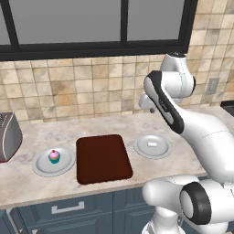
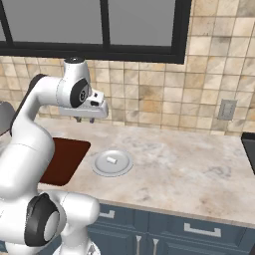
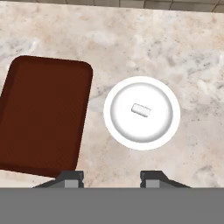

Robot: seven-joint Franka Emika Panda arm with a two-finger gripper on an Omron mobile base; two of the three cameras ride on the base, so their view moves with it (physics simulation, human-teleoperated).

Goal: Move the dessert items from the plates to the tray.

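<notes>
A pink-frosted cupcake (image 1: 54, 156) with a cherry stands on the left grey plate (image 1: 42, 168). The dark brown tray (image 1: 103, 160) (image 2: 64, 159) (image 3: 43, 118) lies bare between the two plates. A small white block (image 1: 152, 144) (image 2: 111, 161) (image 3: 141, 110) rests in the middle of the right plate (image 1: 163, 151) (image 2: 102, 171) (image 3: 119, 129). My gripper (image 2: 84, 120) (image 3: 111, 177) hangs open high over the counter, above the gap between tray and right plate, with nothing between its fingers.
A metal toaster (image 1: 7, 137) sits at the counter's far left. A tiled wall with an outlet (image 2: 226, 110) and a dark-framed window stands behind. A dark appliance edge (image 2: 249, 149) shows at far right. Bare marble counter stretches right of the right plate.
</notes>
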